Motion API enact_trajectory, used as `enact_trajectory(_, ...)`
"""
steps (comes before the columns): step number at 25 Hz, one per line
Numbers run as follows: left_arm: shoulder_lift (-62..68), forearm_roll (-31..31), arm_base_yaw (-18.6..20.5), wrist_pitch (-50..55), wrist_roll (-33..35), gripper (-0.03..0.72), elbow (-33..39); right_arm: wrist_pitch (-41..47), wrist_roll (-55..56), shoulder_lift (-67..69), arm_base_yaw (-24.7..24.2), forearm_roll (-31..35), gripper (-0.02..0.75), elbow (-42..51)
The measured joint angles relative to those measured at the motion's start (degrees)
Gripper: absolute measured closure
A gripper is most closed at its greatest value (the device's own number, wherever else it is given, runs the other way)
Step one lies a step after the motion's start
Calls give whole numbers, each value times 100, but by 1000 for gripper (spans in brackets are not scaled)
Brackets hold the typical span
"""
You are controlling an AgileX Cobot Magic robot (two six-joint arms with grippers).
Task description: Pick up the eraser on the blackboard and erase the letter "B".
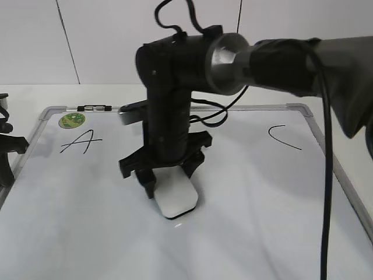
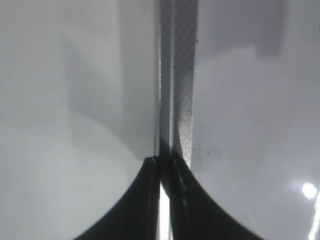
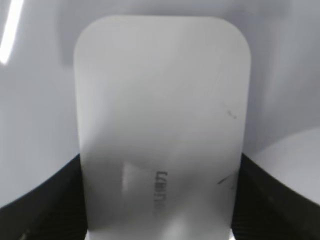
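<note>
- The white rounded-rectangular plastic eraser (image 1: 176,198) lies flat on the large white dry-erase blackboard with a silver-grey frame (image 1: 280,192), near the middle of the exterior view, a little left of centre.
- The right gripper (image 1: 166,172) stands over the eraser, its black fingers clasping the block's two long sides; in the right wrist view the eraser (image 3: 162,130) fills the frame, with dark fingers (image 3: 40,205) against both lower edges and small grey lettering near the bottom.
- No letter "B" shows on the board in any view; the arm covers the middle of the surface.
- A slanted black "A" (image 1: 81,143) sits at the upper left, a round green sticker (image 1: 71,120) above it, and an open curved "C" (image 1: 284,137) at the upper right.
- The left gripper (image 2: 165,172) has its black fingers pressed nearly together at the board's metal frame (image 2: 181,75), which runs between them; a real grip cannot be told.
</note>
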Motion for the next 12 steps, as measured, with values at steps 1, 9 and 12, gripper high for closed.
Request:
enact_trajectory(1, 0, 0, 0, 0, 0, 670, 0, 0, 0, 0, 155, 12, 177, 0)
enact_trajectory(9, 0, -10, 0, 33, 0, 668, 0, 0, 0, 8, 957, 67, 178, 0)
enact_trajectory(12, 0, -10, 0, 44, 0, 668, 0, 0, 0, 8, 943, 6, 178, 0)
